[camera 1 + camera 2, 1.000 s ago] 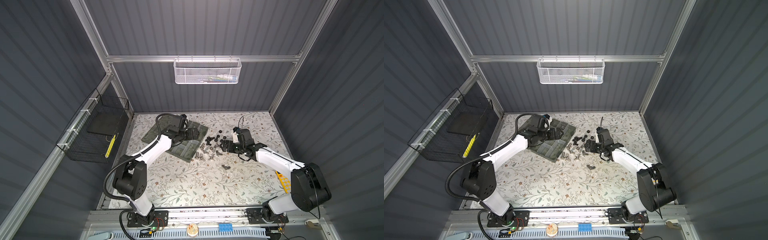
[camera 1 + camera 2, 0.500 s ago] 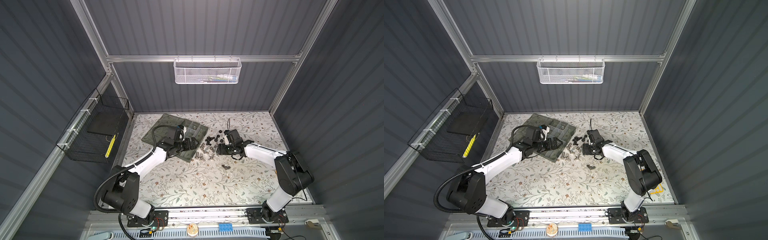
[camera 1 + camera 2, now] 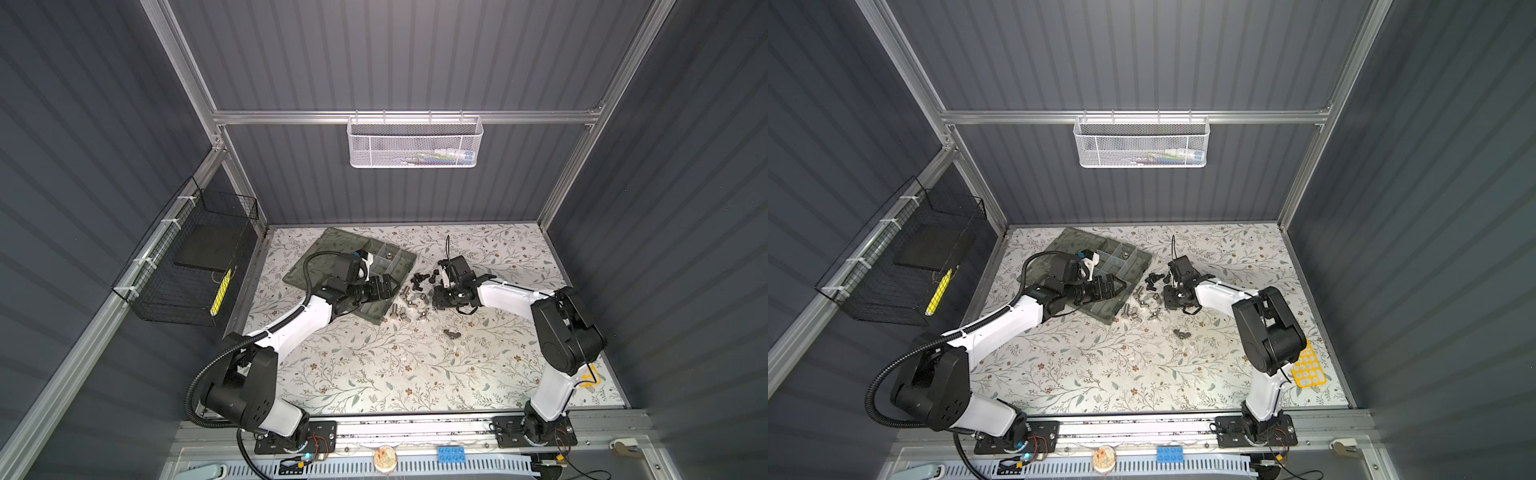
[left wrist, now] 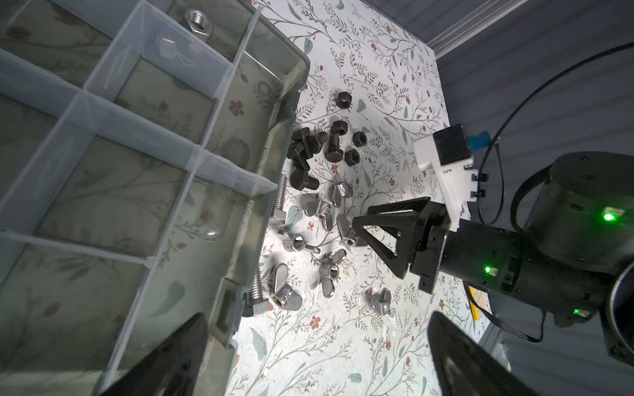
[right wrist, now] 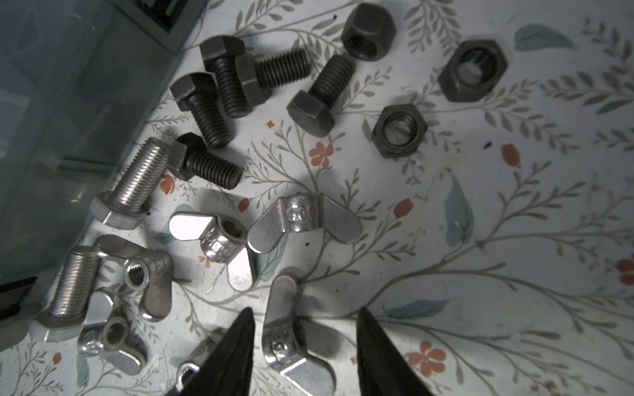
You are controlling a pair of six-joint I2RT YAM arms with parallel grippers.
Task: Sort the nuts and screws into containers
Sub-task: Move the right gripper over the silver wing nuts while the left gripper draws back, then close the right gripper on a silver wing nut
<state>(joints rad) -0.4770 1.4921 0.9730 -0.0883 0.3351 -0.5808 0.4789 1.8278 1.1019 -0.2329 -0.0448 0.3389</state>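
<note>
Black screws, black nuts, silver screws and silver wing nuts lie in a pile on the floral mat, beside the grey-green organizer box. My right gripper is low over the pile. Its jaws straddle one wing nut: one finger is close to it, and a gap shows at the other. My left gripper hangs wide open over the box's edge, holding nothing. A silver hex nut lies in one compartment. One wing nut lies apart from the pile.
A white mesh basket hangs on the back wall and a black wire basket on the left wall. A yellow tray lies by the right arm's base. The box's open lid lies flat behind the left gripper.
My right gripper has come down to the pile and narrowed its jaws around a wing nut. My left gripper has moved from over the box to its near edge and stays open.
</note>
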